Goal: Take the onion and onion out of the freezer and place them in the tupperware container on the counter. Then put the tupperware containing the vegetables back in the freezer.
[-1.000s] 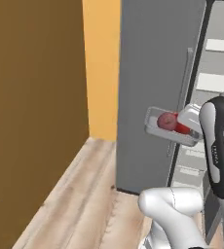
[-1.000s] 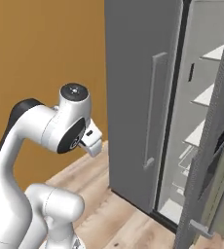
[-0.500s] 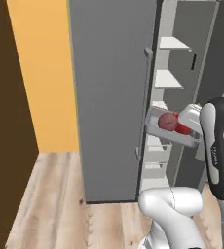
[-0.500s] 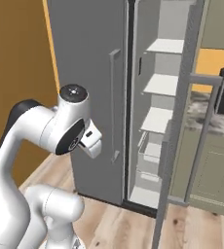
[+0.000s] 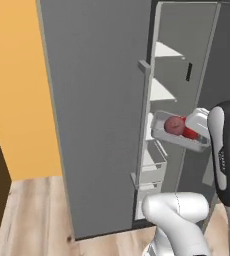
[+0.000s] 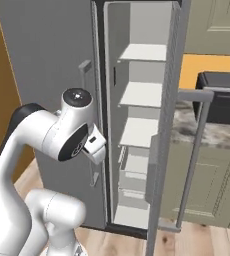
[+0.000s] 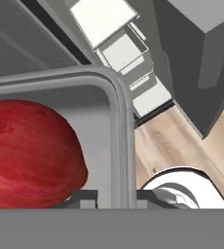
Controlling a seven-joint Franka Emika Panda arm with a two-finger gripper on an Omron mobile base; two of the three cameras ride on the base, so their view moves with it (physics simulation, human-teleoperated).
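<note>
A white robot arm carries the tupperware container (image 5: 179, 134) at the centre right of the left base view, in front of the open freezer (image 5: 102, 100). The hand (image 7: 116, 197) is clenched on the container's rim, its dark fingertips (image 7: 82, 197) showing on either side of the grey wall at the bottom of the hand view. Two onions ride inside the box: a duller pinkish-red onion (image 5: 174, 125) toward the left of it and a brighter red onion (image 5: 189, 132) just beside it to the right, the two touching. In the hand view one red onion (image 7: 31, 153) lies against the container's floor at the lower left of the frame.

The freezer's pale interior with its white shelves (image 6: 144, 95) stands open in the upper middle of the right base view, the door (image 6: 164, 145) swung toward the camera with its long bar handle (image 6: 192, 150) at centre right. Behind the door, at the right edge, a marbled tabletop (image 6: 212, 134) carries a dark toaster oven (image 6: 222, 97) above beige cabinets (image 6: 207, 185). Wood flooring (image 5: 27, 215) fills the lower left of the left base view.
</note>
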